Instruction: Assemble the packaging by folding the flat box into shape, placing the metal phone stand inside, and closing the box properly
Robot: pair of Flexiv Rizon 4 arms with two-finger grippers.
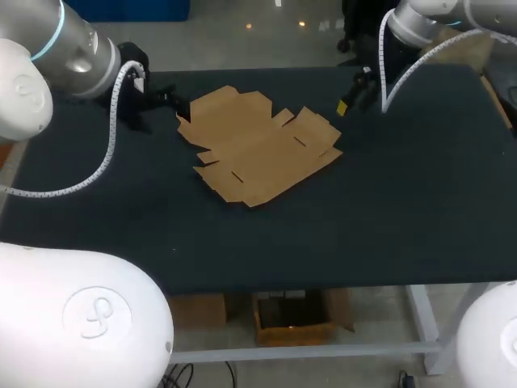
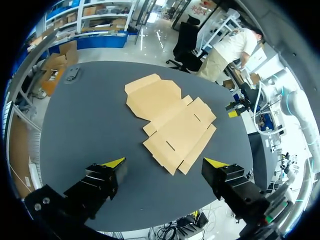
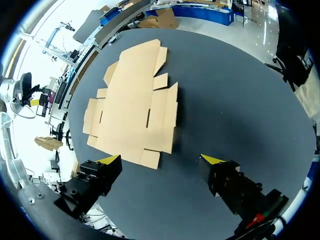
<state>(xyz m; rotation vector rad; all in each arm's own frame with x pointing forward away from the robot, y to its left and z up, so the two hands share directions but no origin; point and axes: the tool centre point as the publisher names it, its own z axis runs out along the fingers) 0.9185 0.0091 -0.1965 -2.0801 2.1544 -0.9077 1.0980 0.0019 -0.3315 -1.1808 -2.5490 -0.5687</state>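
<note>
The flat box point(image 1: 258, 145), plain brown cardboard, lies unfolded on the dark table point(image 1: 404, 210), a little toward 12 o'clock from its middle. Flaps jut from its edges and short slits mark its panels. The left gripper point(image 2: 165, 162) hangs at the box's 10 o'clock and the right gripper point(image 3: 161, 159) at its 2 o'clock, both with fingers spread wide, holding nothing.

Head view high behind, wrist views closer, sharing flat box point(image 1: 257, 149)

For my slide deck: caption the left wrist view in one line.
Open left end effector poised over the dark table, flat unfolded cardboard box ahead, right end effector beyond it.
</note>
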